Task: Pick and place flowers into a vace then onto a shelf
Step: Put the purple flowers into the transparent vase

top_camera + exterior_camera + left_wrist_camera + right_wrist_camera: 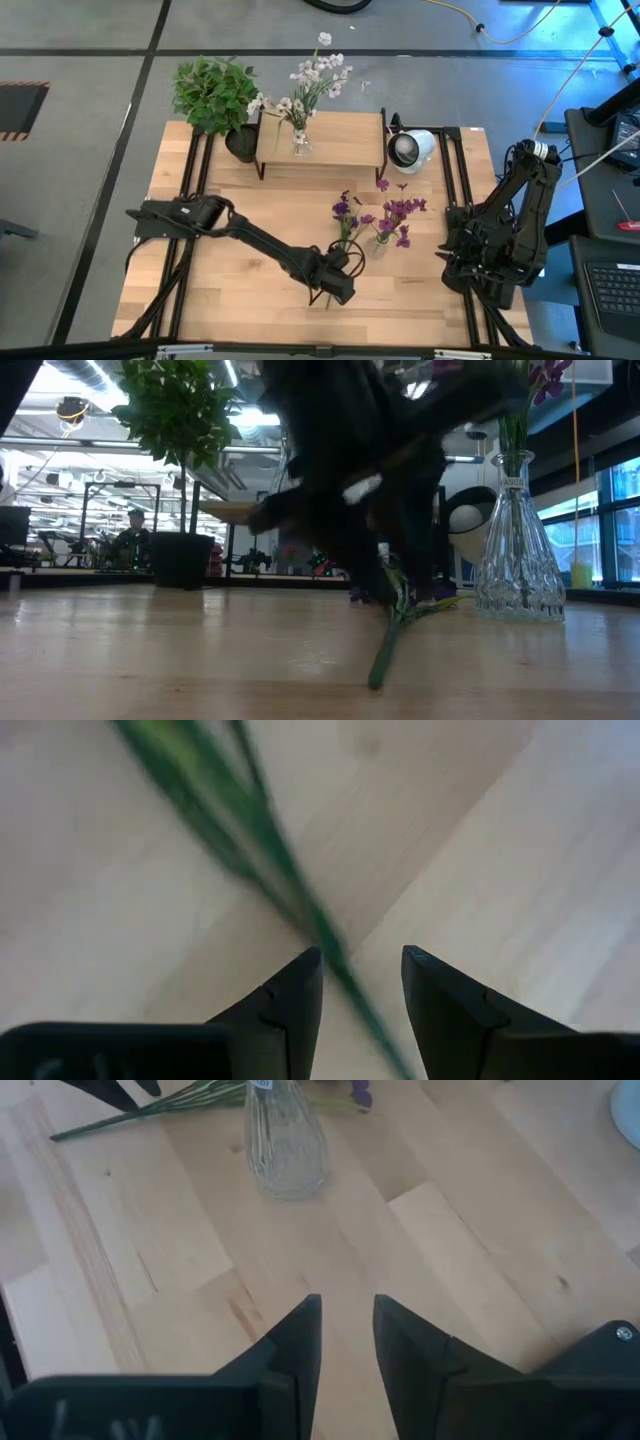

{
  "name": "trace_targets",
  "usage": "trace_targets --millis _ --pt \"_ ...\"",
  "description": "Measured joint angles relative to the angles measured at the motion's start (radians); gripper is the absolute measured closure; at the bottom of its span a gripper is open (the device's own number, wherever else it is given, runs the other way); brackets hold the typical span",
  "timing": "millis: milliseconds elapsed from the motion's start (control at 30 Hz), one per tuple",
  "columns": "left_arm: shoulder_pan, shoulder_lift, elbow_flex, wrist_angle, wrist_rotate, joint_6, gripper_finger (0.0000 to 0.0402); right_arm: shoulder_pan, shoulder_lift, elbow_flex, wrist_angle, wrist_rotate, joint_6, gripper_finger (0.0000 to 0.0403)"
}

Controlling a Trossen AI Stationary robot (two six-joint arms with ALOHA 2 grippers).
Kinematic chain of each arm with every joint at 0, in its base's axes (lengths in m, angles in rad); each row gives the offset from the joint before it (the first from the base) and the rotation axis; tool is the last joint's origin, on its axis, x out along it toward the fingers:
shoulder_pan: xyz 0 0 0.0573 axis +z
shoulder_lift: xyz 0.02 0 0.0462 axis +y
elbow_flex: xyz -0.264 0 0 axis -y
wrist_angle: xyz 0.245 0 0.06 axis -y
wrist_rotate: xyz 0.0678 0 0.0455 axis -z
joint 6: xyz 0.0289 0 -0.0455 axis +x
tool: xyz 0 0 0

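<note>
Betw. left gripper fingers: thin green stem.

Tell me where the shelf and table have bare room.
The shelf is bare right of the white-flower vase. The table is bare along its near left, below the left arm. Crowded: mid-table, around the purple flowers, their vase and the left hand.

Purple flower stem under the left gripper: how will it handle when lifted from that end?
The purple flower stem looks long and thin, so it will probably droop. It lies flat on the table between the open fingers of the left gripper; such a narrow stem may slip or twist in a pinch. Its blossoms probably make the far end sag.
</note>
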Motion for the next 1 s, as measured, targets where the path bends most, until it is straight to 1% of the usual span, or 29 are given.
trace_targets --millis 67,233,367,467,633,767,900,1000 --pt "0.002 0.011 -0.002 -0.015 0.023 -0.013 0.027 0.0 0.0 0.0 0.0 0.0 0.0 0.0306" --pt "0.004 0.031 0.001 -0.02 0.043 -0.024 0.027 0.0 0.0 0.0 -0.001 -0.002 -0.002 0.0306" --pt "0.011 0.044 0.005 -0.031 0.087 -0.021 0.027 0.0 0.0 0.0 0.002 -0.002 -0.028 0.0306" --pt "0.012 0.046 0.005 -0.056 0.101 -0.036 0.0275 0.0 0.0 0.0 0.002 -0.001 -0.034 0.0306" --pt "0.015 0.048 0.005 -0.083 0.116 -0.035 0.0311 0.0 0.0 0.0 0.005 0.0 -0.033 0.0306" --pt "0.028 0.048 0.0 -0.091 0.17 -0.027 0.0346 0.0 0.0 0.0 0.006 0.0 -0.044 0.0306" --pt "0.034 0.048 -0.002 -0.097 0.175 -0.014 0.0383 0.0 0.0 0.0 0.006 0.0 -0.045 0.0306" --pt "0.035 0.045 -0.002 -0.098 0.179 0.014 0.0391 0.0 0.0 0.0 0.006 0.0 -0.045 0.0306"
